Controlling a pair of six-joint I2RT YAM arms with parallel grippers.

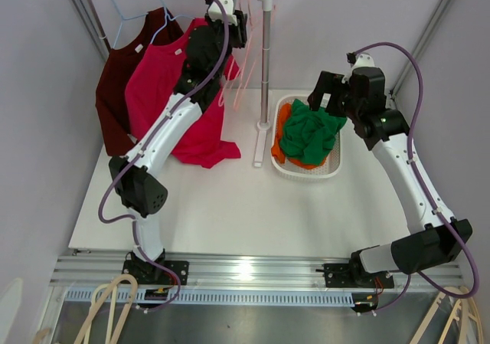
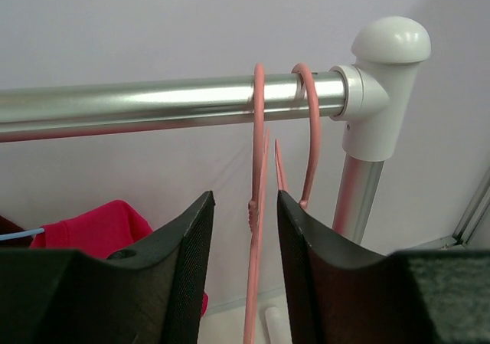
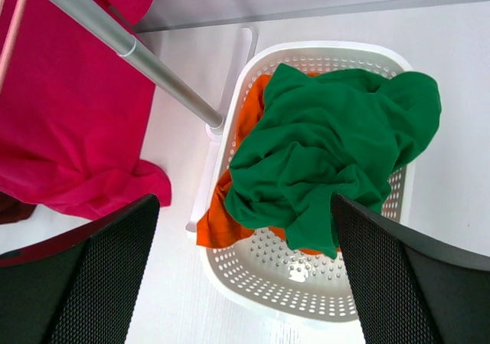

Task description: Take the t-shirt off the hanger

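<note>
The left gripper [image 2: 245,202], raised to the rail [image 2: 138,103], holds its jaws loosely apart on either side of one empty pink hanger [image 2: 258,168], gripping nothing. A second pink hanger [image 2: 310,129] hooks just beside it. The right gripper [image 3: 241,202] hangs wide open above a white basket [image 3: 306,283], where one crumpled green t-shirt [image 3: 321,145] lies on one orange garment [image 3: 214,221]. A bright pink t-shirt [image 1: 164,91] and a dark red top [image 1: 115,91] hang on two blue hangers [image 1: 164,3].

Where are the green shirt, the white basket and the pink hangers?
green shirt [image 3: 321,152], right wrist view, middle of the cloth
white basket [image 3: 291,283], right wrist view, bare perforated floor
pink hangers [image 2: 258,160], left wrist view, one hook
</note>
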